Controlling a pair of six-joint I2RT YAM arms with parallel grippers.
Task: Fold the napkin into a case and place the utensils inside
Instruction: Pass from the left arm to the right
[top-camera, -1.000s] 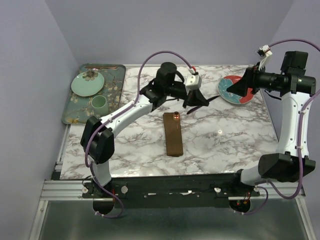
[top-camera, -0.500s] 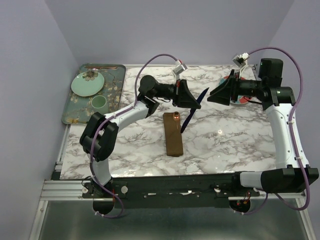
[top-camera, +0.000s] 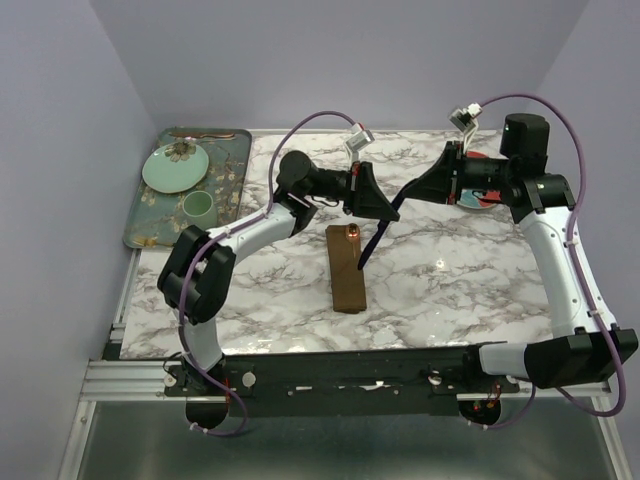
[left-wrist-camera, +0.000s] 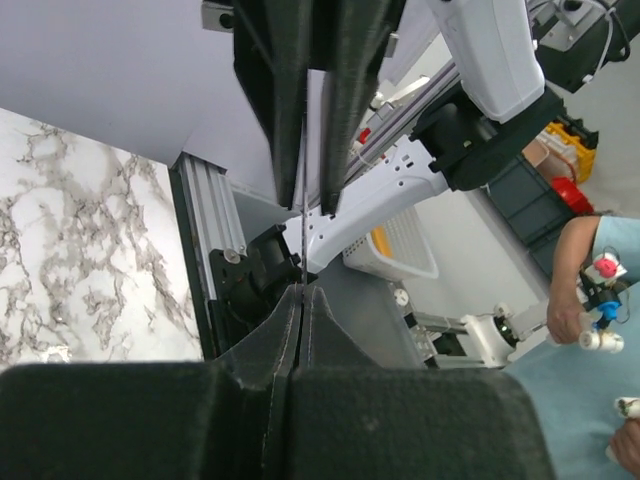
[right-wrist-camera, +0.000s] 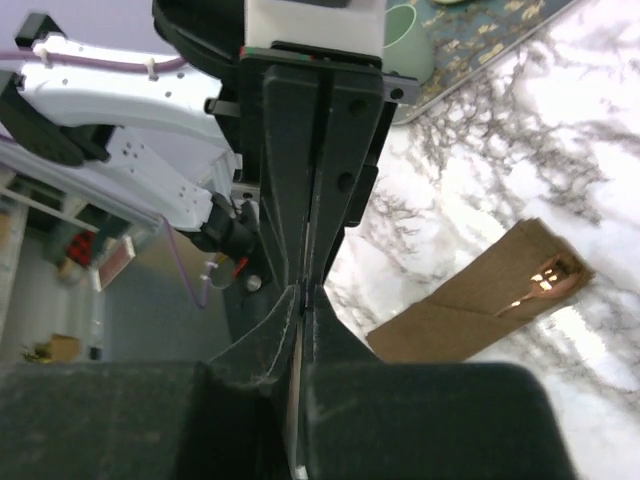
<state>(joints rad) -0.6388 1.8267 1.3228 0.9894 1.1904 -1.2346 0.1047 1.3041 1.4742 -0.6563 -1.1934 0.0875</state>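
We see the case (top-camera: 347, 270) lying flat at the centre of the marble table (top-camera: 450, 285), its long axis running from twelve to six o'clock. The round end of the copper utensil (top-camera: 352, 232) peeps out of its twelve o'clock opening.

The blue-handled utensil (top-camera: 371, 246) hangs in the air just to the three o'clock side of that opening. It slants from one o'clock down to seven o'clock, and its lower tip is over the case's right edge.

The left gripper (top-camera: 387, 211) reaches in from nine o'clock and holds this utensil. In the left wrist view its fingers (left-wrist-camera: 335, 335) are pressed together, with the utensil showing as a thin dark line rising out of the seam.

The right gripper (top-camera: 406, 191) comes in from three o'clock and meets the utensil's upper end, tip to tip with the left one. Its fingers (right-wrist-camera: 350, 350) stand almost together with a narrow pale slit between them. We cannot tell whether they are pinching the utensil or only closing around it.

At ten o'clock on the table sits a dark green floral tray (top-camera: 232, 170). It holds a pale green plate (top-camera: 175, 167) and a matching cup (top-camera: 197, 206). At two o'clock, partly hidden behind the right arm, there is a red and blue plate (top-camera: 477, 201).
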